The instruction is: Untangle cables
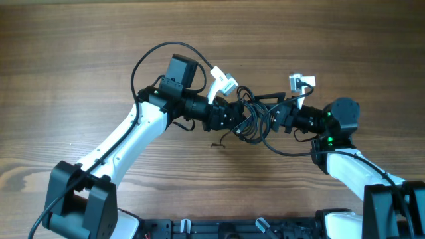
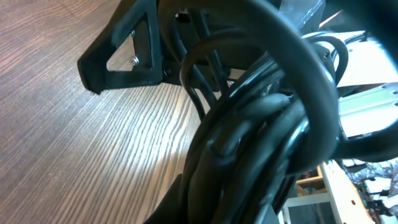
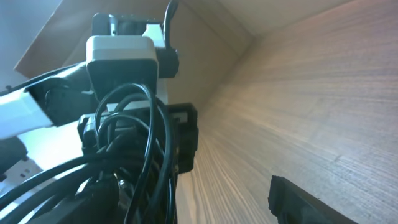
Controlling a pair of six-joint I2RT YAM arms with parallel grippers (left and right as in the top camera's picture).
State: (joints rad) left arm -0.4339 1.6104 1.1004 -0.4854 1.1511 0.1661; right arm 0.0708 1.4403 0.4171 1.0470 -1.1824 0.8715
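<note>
The cables [image 1: 250, 123] are one knotted black bundle held above the table between the two arms. My left gripper [image 1: 237, 115] is shut on the bundle's left side. In the left wrist view the bundle [image 2: 261, 124] fills the frame and hides the fingers. My right gripper [image 1: 267, 110] is open at the bundle's right side. In the right wrist view the bundle [image 3: 137, 155] hangs by its left finger, with a wide gap [image 3: 239, 171] to the other finger. One right finger also shows in the left wrist view [image 2: 124, 53].
The wooden table [image 1: 80, 60] lies under both arms. A small dark wire end [image 1: 219, 143] hangs in the air from the bundle. White camera mounts on the wrists [image 1: 223, 83] [image 1: 302, 81] stick up beside the grippers.
</note>
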